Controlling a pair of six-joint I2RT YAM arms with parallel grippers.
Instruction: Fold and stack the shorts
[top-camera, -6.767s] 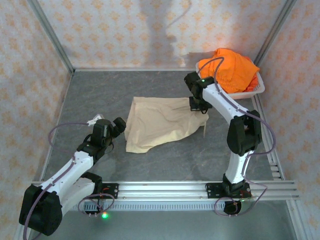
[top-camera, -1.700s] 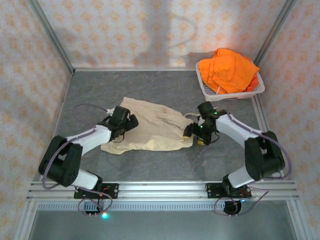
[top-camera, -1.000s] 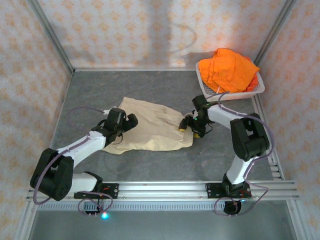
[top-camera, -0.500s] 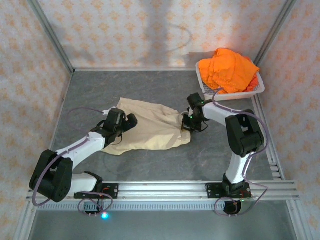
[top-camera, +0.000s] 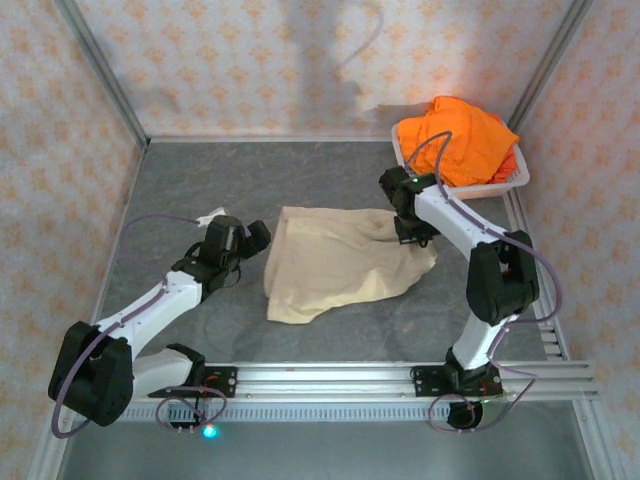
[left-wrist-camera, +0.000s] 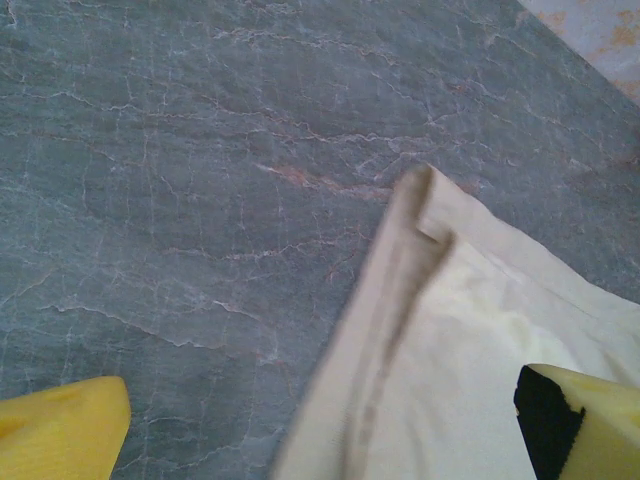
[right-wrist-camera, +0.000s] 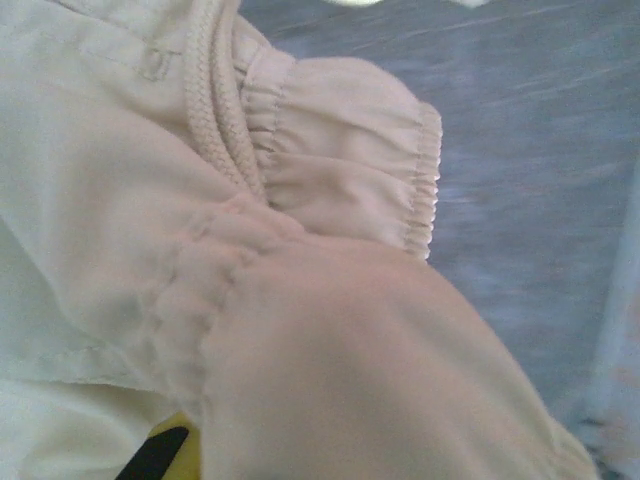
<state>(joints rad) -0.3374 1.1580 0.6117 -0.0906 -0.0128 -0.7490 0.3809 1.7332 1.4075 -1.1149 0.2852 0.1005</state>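
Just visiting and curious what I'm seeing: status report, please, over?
Right pincer shut on beige shorts, at the waistband. Left pincer open over their left edge. Orange shorts heaped in white basket. No obstruction seen.

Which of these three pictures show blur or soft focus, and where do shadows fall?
Top external view: sharp and evenly lit, with soft shadows on the back wall. Left wrist view: the table is sharp, but the near hem of the beige shorts is smeared. Right wrist view: the drawstring is crisp, the closest fold is soft and the table is streaked.
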